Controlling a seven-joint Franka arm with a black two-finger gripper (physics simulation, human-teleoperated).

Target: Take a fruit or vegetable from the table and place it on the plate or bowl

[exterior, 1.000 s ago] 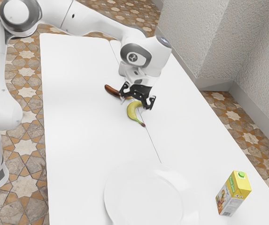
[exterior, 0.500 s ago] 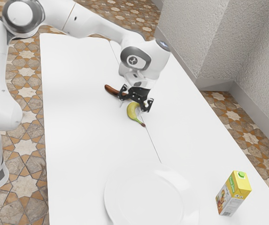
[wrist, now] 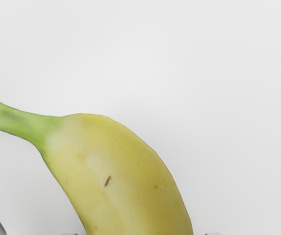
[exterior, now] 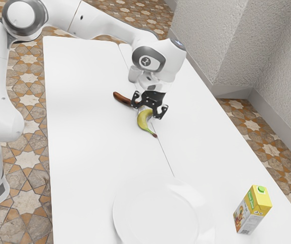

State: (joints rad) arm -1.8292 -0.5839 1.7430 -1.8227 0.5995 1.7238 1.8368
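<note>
1. The table point(exterior: 84, 101) bears the plate point(exterior: 155, 213), the likely target, at six o'clock from the banana point(exterior: 144, 121).
2. The gripper point(exterior: 149, 105) hangs wide open over the banana, gripping nothing, seemingly poised to pinch.
3. The banana lies flat on the table, unlifted.

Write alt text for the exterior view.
The robot's black gripper sits at the upper end of a yellow banana lying on a white table. A dark brown oblong item lies on the table close beside the gripper. Nearer the camera are a white plate and an upright yellow juice carton.
</note>
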